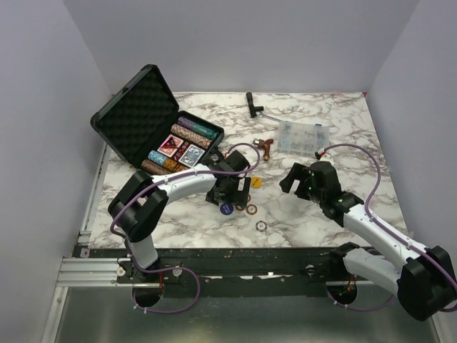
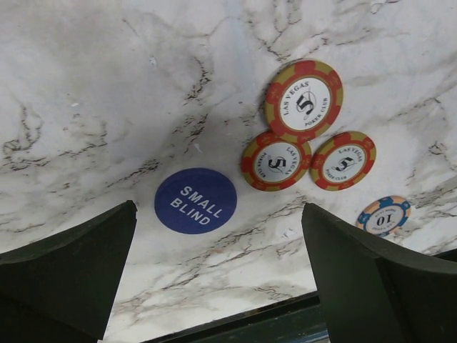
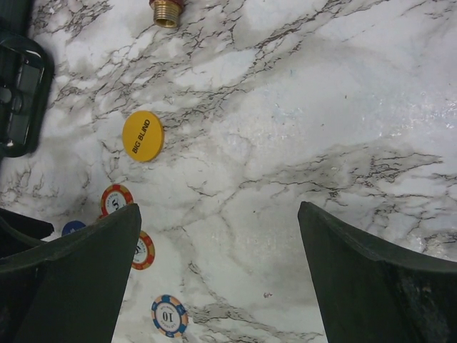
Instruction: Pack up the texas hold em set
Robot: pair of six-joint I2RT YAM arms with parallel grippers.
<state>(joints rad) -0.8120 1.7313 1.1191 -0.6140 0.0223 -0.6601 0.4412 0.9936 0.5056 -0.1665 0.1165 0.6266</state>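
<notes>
Left fingers [image 2: 64, 271] and right fingers [image 3: 71, 271] are held wide, empty; the small blind button [image 2: 196, 201] is framed, seemingly close, between the left pair.

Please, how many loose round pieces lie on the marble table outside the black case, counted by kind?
Red 5 chips: 3
Blue-and-orange 10 chip: 1
Blue SMALL BLIND button: 1
Yellow BIG BLIND button: 1
Total: 6

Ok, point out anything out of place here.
Loose pieces lie on the marble outside the open case: the blue small blind button, three red 5 chips, a 10 chip and the yellow big blind button.
</notes>
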